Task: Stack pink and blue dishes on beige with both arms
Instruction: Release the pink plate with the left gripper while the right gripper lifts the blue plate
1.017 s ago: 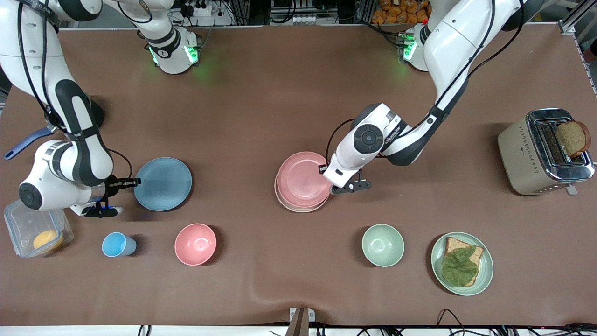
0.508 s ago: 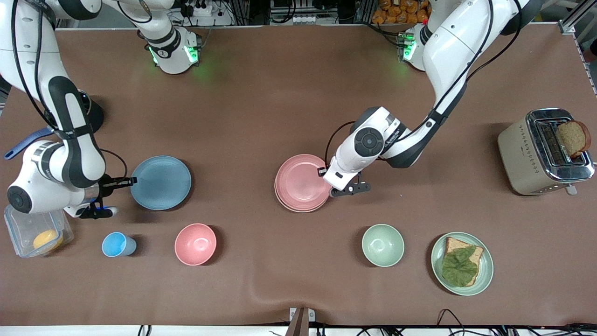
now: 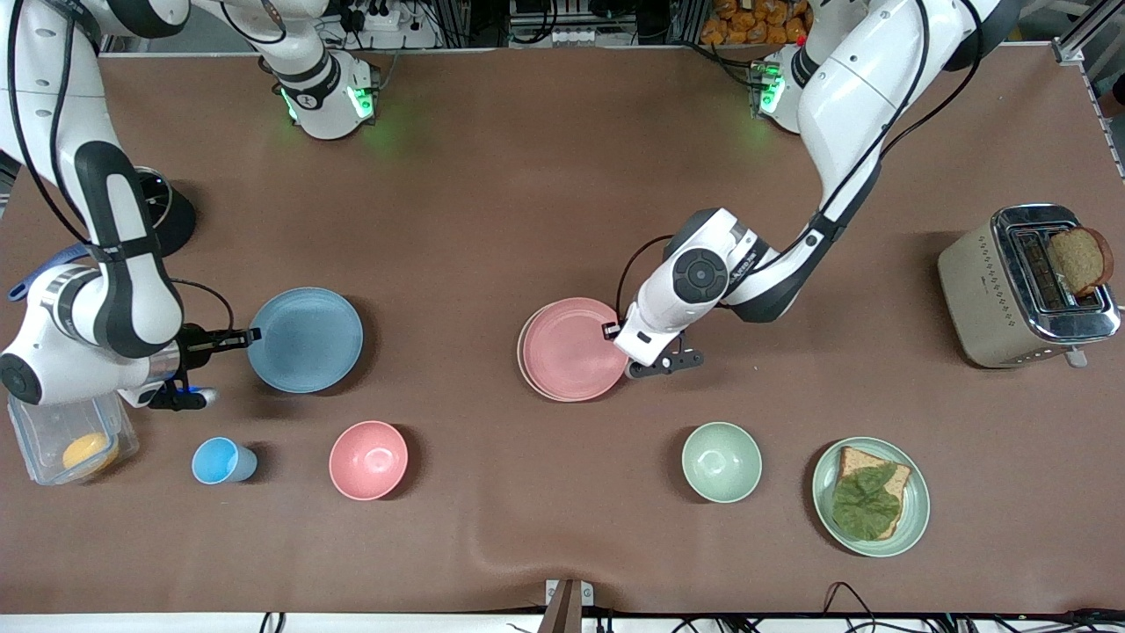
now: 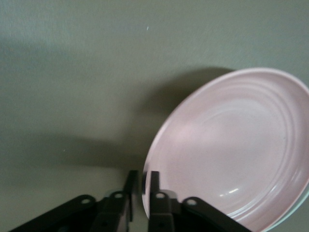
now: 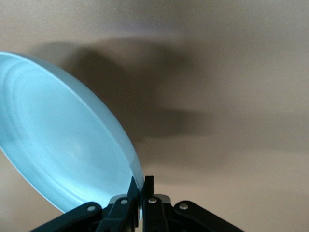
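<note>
The left end effector sits at the rim of the pink plate, mid-counter, and the left wrist view shows its fingers slightly apart around that rim, opening. The pink plate lies on the beige plate, only a thin cream crescent peeking out on the side toward the right arm's end.

Over at the right arm's end of the counter, the right end effector is clamped on the edge of the blue plate. In the right wrist view the blue plate is tilted, its shadow spread on the counter below, so it's up off the surface.

Along the counter's edge nearest the front camera: a clear container with something orange inside, a small blue cup, a pink bowl, a green bowl, then a green plate with toast and a leaf. A toaster with a slice of bread stands at the left arm's end.
</note>
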Robot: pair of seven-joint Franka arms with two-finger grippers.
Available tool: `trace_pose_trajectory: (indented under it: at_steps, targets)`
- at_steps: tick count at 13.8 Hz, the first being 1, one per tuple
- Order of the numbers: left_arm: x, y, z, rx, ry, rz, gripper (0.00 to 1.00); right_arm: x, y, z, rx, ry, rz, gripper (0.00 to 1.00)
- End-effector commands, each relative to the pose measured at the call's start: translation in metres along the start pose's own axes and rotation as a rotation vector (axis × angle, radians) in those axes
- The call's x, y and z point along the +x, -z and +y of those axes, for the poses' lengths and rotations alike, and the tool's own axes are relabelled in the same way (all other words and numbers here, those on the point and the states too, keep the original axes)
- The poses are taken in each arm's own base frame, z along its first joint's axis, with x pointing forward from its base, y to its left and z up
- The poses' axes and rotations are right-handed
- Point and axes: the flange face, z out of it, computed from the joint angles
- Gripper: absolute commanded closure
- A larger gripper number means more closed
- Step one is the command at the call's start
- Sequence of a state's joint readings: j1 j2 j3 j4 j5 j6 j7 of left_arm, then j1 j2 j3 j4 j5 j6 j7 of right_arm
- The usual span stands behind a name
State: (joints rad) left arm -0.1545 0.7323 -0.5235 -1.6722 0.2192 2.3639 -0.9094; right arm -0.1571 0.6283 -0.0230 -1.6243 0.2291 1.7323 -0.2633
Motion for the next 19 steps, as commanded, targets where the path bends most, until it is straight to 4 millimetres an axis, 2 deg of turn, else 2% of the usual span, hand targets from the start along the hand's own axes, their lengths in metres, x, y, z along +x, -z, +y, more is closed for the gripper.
trace_pose_trajectory:
  at_steps: [1, 3, 5, 6, 8, 10, 12, 13, 14, 16, 17, 19]
  targets:
    - [0.011, 0.043, 0.013, 0.059, -0.071, 0.147, 0.00, -0.008, 0.004, -0.001, 0.103, -0.022, -0.018, 1.00]
    - [0.022, 0.090, 0.004, 0.094, -0.069, 0.207, 0.00, -0.008, 0.004, -0.006, 0.130, -0.032, -0.023, 1.00]
    - [0.044, 0.152, -0.025, 0.126, -0.027, 0.278, 0.00, -0.008, 0.001, -0.013, 0.155, -0.063, -0.039, 1.00]
    - [0.056, 0.182, -0.048, 0.160, -0.027, 0.293, 0.00, -0.008, 0.001, -0.020, 0.188, -0.076, -0.042, 1.00]
    - [0.068, 0.234, -0.078, 0.203, -0.086, 0.312, 0.00, -0.006, -0.002, -0.041, 0.233, -0.111, -0.055, 1.00]
    - [0.076, 0.283, -0.103, 0.245, -0.074, 0.311, 0.00, -0.003, -0.005, -0.074, 0.234, -0.154, -0.071, 1.00]
    - [0.065, 0.322, -0.108, 0.290, -0.106, 0.296, 0.00, 0.000, -0.008, -0.110, 0.279, -0.194, -0.079, 1.00]
    - [0.060, 0.339, -0.112, 0.312, -0.107, 0.316, 0.00, 0.001, -0.012, -0.130, 0.299, -0.221, -0.086, 1.00]
    - [0.059, 0.346, -0.116, 0.320, -0.114, 0.320, 0.00, 0.002, -0.019, -0.154, 0.303, -0.239, -0.101, 1.00]
    - [0.069, 0.366, -0.148, 0.344, -0.165, 0.307, 0.00, 0.004, -0.033, -0.200, 0.302, -0.268, -0.099, 1.00]
    - [0.067, 0.381, -0.155, 0.352, -0.198, 0.321, 0.00, 0.003, -0.040, -0.220, 0.300, -0.283, -0.095, 1.00]
    - [0.047, 0.418, -0.161, 0.378, -0.245, 0.346, 0.00, -0.002, -0.051, -0.267, 0.296, -0.322, -0.072, 1.00]
